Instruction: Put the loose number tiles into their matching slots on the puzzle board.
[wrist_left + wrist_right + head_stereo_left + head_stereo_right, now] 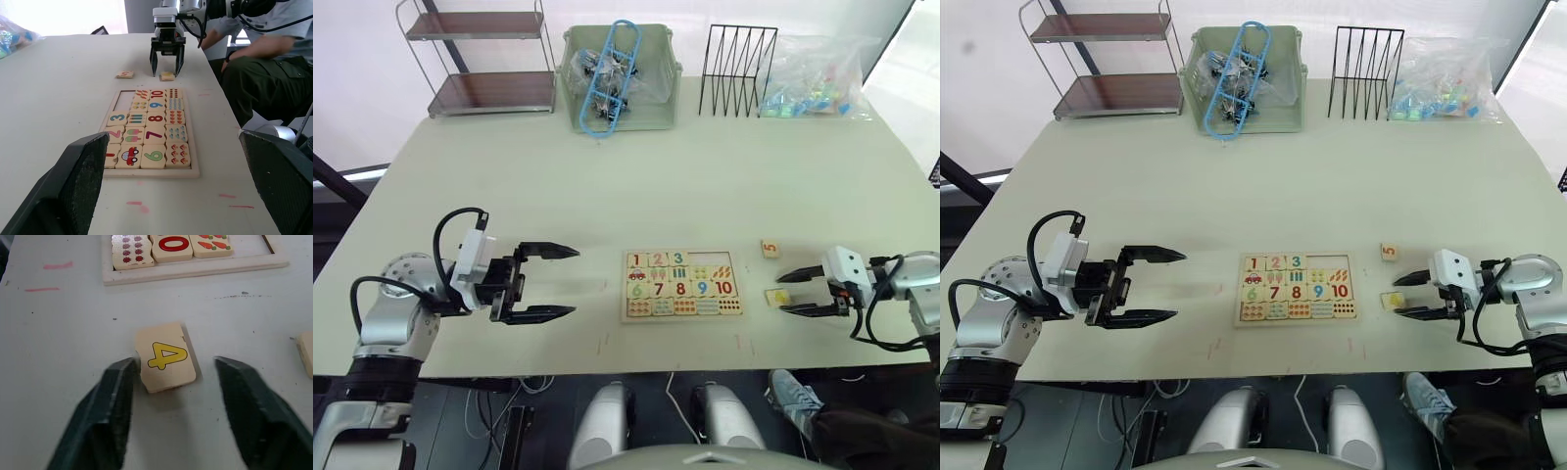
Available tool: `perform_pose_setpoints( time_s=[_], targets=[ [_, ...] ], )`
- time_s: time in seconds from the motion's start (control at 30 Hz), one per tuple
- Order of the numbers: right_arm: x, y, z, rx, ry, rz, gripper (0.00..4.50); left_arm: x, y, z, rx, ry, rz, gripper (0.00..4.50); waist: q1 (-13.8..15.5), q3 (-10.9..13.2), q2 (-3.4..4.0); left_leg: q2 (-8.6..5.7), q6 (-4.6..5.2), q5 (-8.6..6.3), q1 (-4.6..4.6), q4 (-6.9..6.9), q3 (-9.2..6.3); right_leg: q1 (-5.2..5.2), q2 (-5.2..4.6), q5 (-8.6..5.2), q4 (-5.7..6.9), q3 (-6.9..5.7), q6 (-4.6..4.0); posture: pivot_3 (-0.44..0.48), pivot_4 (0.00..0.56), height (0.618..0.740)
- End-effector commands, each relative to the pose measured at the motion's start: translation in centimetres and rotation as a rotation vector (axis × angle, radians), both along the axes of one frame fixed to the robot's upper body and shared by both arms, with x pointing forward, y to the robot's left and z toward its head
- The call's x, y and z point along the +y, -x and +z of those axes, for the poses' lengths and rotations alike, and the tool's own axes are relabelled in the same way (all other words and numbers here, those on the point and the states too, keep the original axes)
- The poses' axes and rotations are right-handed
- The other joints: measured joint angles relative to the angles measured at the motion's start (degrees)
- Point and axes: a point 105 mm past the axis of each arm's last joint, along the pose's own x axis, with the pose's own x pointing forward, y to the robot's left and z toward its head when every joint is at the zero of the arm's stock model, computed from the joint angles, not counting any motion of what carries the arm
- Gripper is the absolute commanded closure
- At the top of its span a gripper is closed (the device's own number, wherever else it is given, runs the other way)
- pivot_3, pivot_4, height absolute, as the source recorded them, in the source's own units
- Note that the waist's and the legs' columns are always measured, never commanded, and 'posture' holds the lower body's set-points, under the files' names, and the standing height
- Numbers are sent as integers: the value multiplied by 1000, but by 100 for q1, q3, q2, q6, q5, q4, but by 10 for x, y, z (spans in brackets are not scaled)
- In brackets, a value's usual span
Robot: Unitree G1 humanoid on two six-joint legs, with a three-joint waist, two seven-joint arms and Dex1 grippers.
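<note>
The bench (607, 196) carried the puzzle board (682, 285), its long axis running left to right. The left claw (548, 282) gaped wide nearby. The right claw (171, 382) straddled tile 4 (166, 357), spread, one finger touching; tile 5 (771, 249) lay beyond.

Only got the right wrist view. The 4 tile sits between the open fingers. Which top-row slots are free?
Observer: Tiles 1, 2 and 3 sit in the top row of the puzzle board. The two slots at its right end are empty.
Operator: Where's the 5?
Observer: The 5 tile lies loose on the table, off the board's right side, farther from the robot than the 4 tile.
Operator: Left arm in the way?
Observer: No. The left gripper is open and holds nothing, off the board's left side.
</note>
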Motion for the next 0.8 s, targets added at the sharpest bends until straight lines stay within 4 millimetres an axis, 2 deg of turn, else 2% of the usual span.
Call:
perform_pose_setpoints(
  time_s=[0.03,0.1,0.33,0.53,0.8],
  targets=[
    [0,0,2,-12,-2,15,3420,0,3,6,-25,-7,-39,0,0,0,0,0,0,0,0,0,0,0,0,0,0,0,0,0,150,740],
    [1,0,2,-17,-4,19,3623,0,3,6,-24,-8,-39,0,-1,0,0,0,0,0,0,1,1,0,0,0,1,1,0,0,150,740],
    [0,-1,12,-34,2,-2,3620,1,3,5,-24,-7,-37,0,0,0,0,0,0,0,2,1,0,-1,0,0,7,1,-1,0,150,740],
    [11,-8,38,-65,-13,-75,3620,5,3,3,-24,-10,-15,0,0,2,3,0,0,0,1,1,1,-4,-1,-1,14,2,-1,0,150,740],
    [35,-14,69,-42,-12,-126,3620,11,5,-4,-16,8,55,0,-3,2,3,0,0,0,0,1,0,-7,-2,-1,14,2,-1,0,150,740]
  ],
)
